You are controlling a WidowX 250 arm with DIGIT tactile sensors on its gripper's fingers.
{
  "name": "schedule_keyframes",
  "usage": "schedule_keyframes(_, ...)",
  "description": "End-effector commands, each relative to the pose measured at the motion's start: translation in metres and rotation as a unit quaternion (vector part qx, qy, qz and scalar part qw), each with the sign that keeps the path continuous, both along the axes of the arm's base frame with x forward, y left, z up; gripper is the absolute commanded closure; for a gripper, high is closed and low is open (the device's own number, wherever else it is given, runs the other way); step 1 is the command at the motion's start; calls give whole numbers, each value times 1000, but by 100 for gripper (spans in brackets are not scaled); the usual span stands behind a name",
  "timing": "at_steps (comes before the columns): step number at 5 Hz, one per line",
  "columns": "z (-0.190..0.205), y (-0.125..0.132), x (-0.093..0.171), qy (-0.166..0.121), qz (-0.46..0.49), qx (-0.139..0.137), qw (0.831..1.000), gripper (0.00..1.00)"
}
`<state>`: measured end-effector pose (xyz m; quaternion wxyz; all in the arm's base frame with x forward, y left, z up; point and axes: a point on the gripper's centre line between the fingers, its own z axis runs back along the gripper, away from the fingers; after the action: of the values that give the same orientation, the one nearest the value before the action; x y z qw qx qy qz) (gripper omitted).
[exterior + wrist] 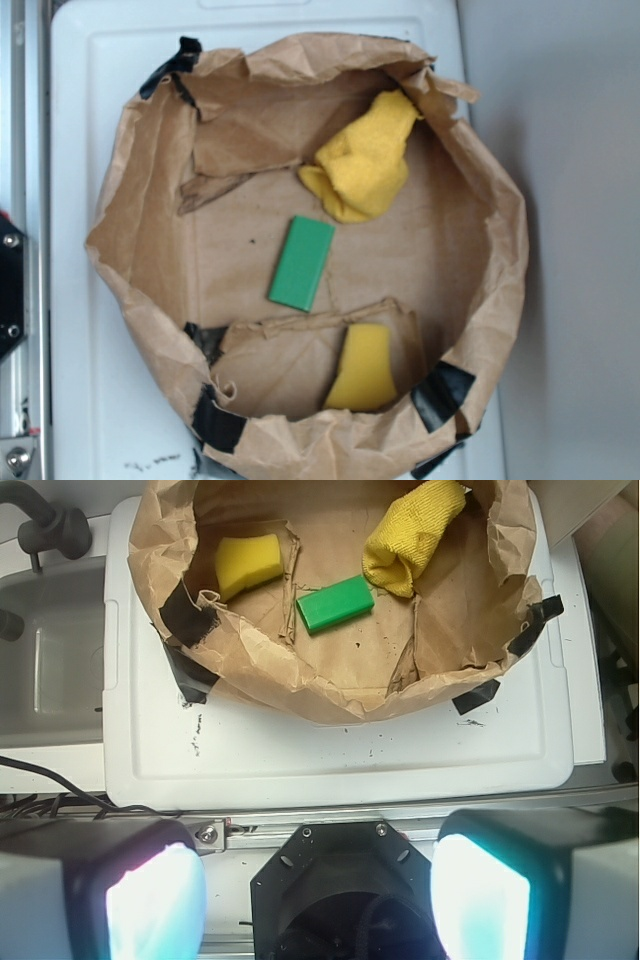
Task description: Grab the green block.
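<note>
Hand in wrist view only

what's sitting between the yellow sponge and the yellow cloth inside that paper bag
The green block lies between the yellow sponge and the yellow cloth, on the brown paper floor, touching neither. Both views show it, the exterior most clearly.

Paper bag holds yellow sponge, yellow cloth.

One green block, one yellow sponge, one yellow cloth, apparently one paper bag.
</note>
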<state>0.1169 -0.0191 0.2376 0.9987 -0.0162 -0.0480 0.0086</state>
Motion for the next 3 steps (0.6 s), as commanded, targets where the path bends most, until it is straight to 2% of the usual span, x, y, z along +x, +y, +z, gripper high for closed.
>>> schedule_keyframes(1,0,0,0,0,0,0,1000,0)
schedule_keyframes(2,-25,2,50,15,65,-18,998,0)
schedule_keyframes(3,-45,12,51,8,109,-22,994,0)
